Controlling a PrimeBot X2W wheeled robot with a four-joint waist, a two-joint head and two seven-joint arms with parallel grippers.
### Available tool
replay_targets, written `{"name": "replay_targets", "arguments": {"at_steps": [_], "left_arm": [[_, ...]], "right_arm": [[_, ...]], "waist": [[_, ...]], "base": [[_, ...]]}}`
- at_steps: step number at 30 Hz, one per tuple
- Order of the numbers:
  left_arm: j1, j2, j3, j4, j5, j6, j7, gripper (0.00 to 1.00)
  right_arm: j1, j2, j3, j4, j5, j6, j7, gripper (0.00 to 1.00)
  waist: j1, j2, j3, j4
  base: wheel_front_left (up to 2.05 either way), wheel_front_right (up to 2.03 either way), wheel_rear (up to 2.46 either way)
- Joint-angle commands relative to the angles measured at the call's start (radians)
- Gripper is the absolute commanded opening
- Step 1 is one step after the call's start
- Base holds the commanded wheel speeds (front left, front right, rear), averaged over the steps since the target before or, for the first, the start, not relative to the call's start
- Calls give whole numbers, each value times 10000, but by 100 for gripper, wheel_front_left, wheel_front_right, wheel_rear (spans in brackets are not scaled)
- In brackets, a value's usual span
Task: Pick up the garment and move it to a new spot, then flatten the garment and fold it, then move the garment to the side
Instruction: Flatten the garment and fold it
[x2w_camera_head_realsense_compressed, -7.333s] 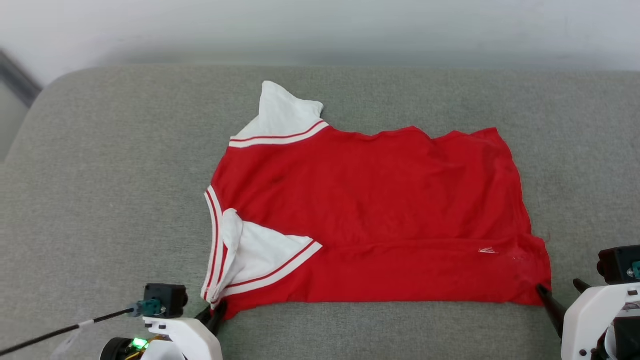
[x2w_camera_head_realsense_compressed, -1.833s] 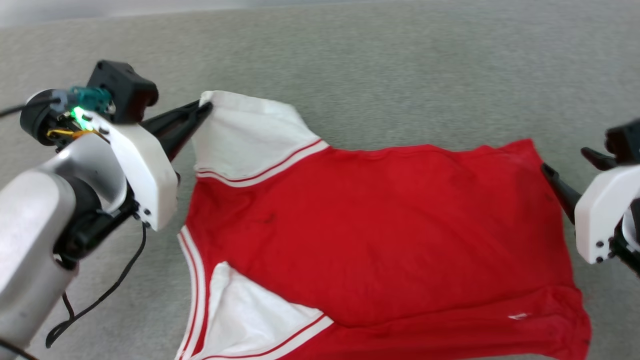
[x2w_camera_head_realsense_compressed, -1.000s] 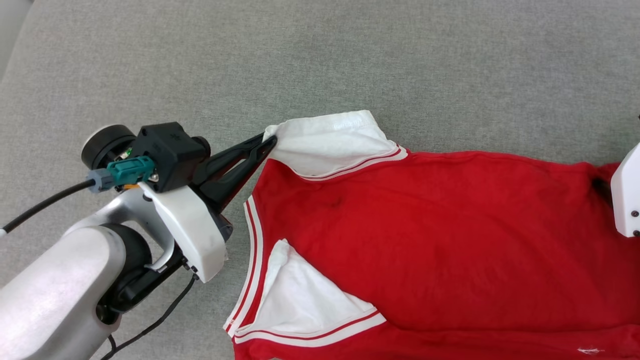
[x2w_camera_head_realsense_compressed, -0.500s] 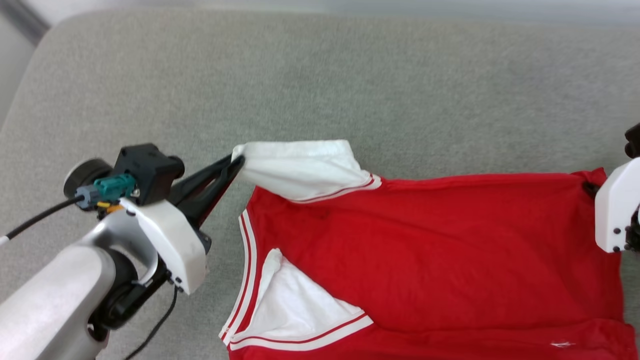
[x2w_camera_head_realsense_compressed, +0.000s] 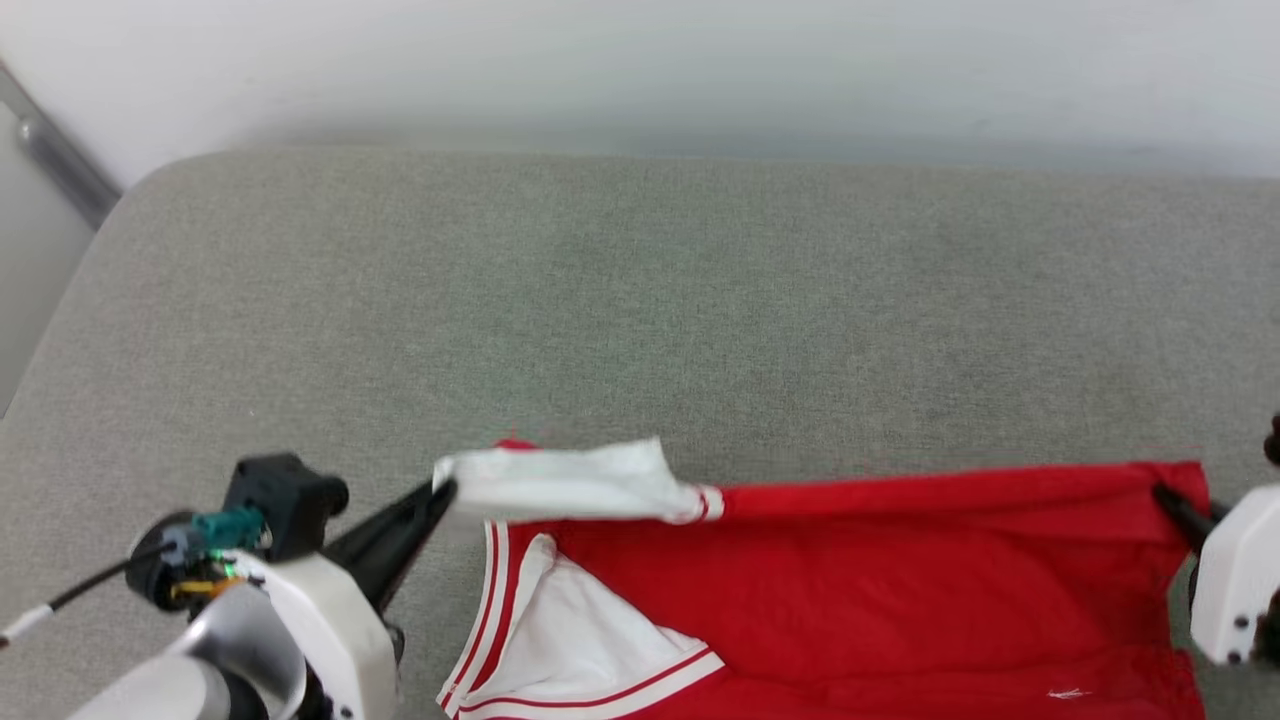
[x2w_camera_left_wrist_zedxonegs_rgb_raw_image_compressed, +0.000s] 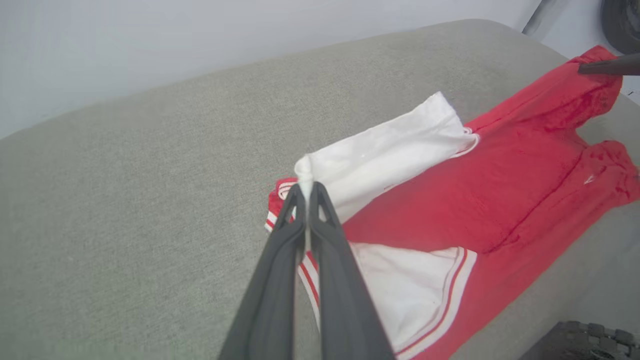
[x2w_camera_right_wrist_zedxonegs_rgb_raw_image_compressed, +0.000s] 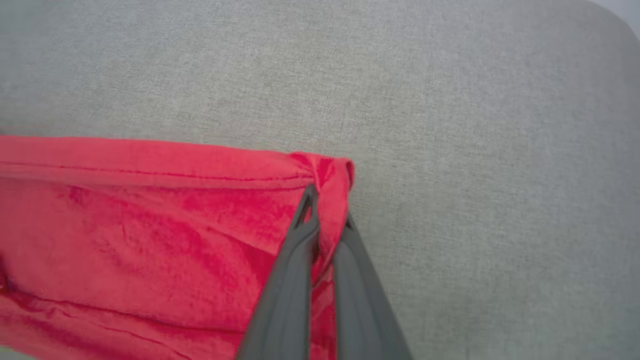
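The garment (x2w_camera_head_realsense_compressed: 850, 580), a red T-shirt with white sleeves and red-and-white stripe trim, lies across the grey cushion at the head view's bottom, plain red side up. My left gripper (x2w_camera_head_realsense_compressed: 445, 492) is shut on the tip of the far white sleeve (x2w_camera_left_wrist_zedxonegs_rgb_raw_image_compressed: 380, 150), lifted off the cushion; the left wrist view shows its fingertips (x2w_camera_left_wrist_zedxonegs_rgb_raw_image_compressed: 306, 192) pinching that cloth. My right gripper (x2w_camera_head_realsense_compressed: 1165, 497) is shut on the far red hem corner (x2w_camera_right_wrist_zedxonegs_rgb_raw_image_compressed: 332, 175), which is bunched between its fingers. The far edge is raised between the two grips. The near sleeve (x2w_camera_head_realsense_compressed: 590, 640) lies flat.
A large grey upholstered cushion (x2w_camera_head_realsense_compressed: 640, 300) carries the garment, with bare fabric beyond it up to a pale wall (x2w_camera_head_realsense_compressed: 640, 70). The cushion's rounded left corner (x2w_camera_head_realsense_compressed: 130, 200) drops off beside a grey metal strip (x2w_camera_head_realsense_compressed: 55, 150).
The right gripper has shut on the hem corner. Both grippers have drawn the far edge up and toward me. The camera has tilted up.
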Motion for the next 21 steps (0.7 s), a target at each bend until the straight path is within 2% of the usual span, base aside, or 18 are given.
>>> {"name": "replay_targets", "arguments": {"at_steps": [1,6,11,14,17,21], "left_arm": [[391,89,-46,-125,-103,147,-32,0],[1404,175,-444,-184,-439,332,166,0],[1903,198,-979,397,-410,254,494,0],[1927,2,-1297,823,-284,118,635,0],[1684,-438,-1670,1580,60,-69,573,0],[1551,-787,-1874,2140,157,-314,483,0]], "right_arm": [[516,145,-108,-264,80,-4,-39,0],[1907,300,-307,-793,79,-4,47,0],[2752,-26,101,-697,12,-4,98,0],[2971,-345,472,-529,122,-5,38,0],[3019,-956,1264,-183,161,-5,-307,0],[2814,-1227,1898,110,194,-4,-785,0]], "waist": [[0,0,-105,-16],[0,0,-185,14],[0,0,-141,25],[0,0,-102,23],[0,0,-4,22],[0,0,62,30]], "base": [[0,0,0],[0,0,0],[0,0,0],[0,0,0],[0,0,0],[0,0,0]]}}
